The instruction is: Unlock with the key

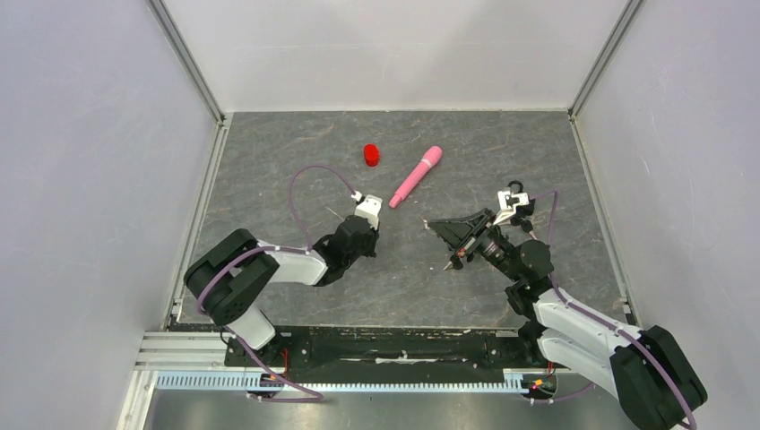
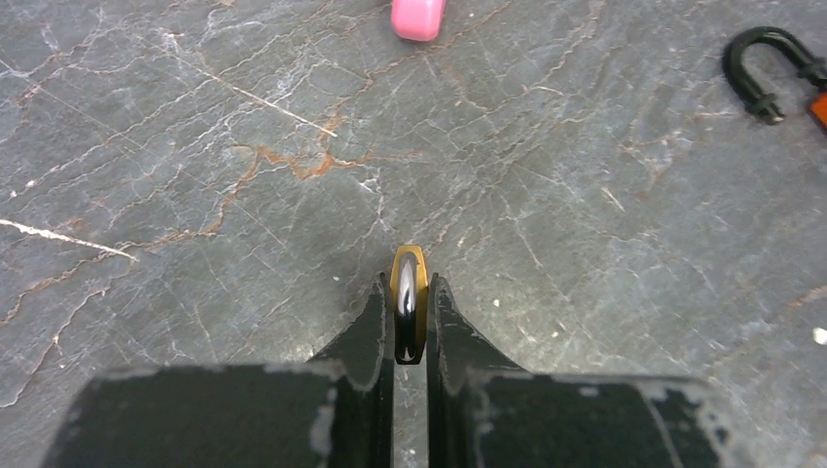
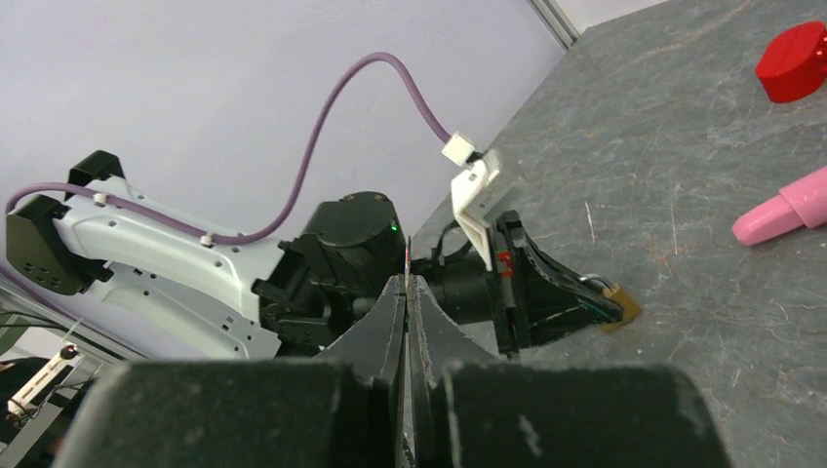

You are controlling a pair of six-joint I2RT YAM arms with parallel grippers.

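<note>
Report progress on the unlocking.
Done: the left hand is shut on the brass padlock. In hand: the right hand, shut, pinches a thin sliver, apparently the key, well apart from the padlock. Left: bring them together, insert the key, turn it.
</note>
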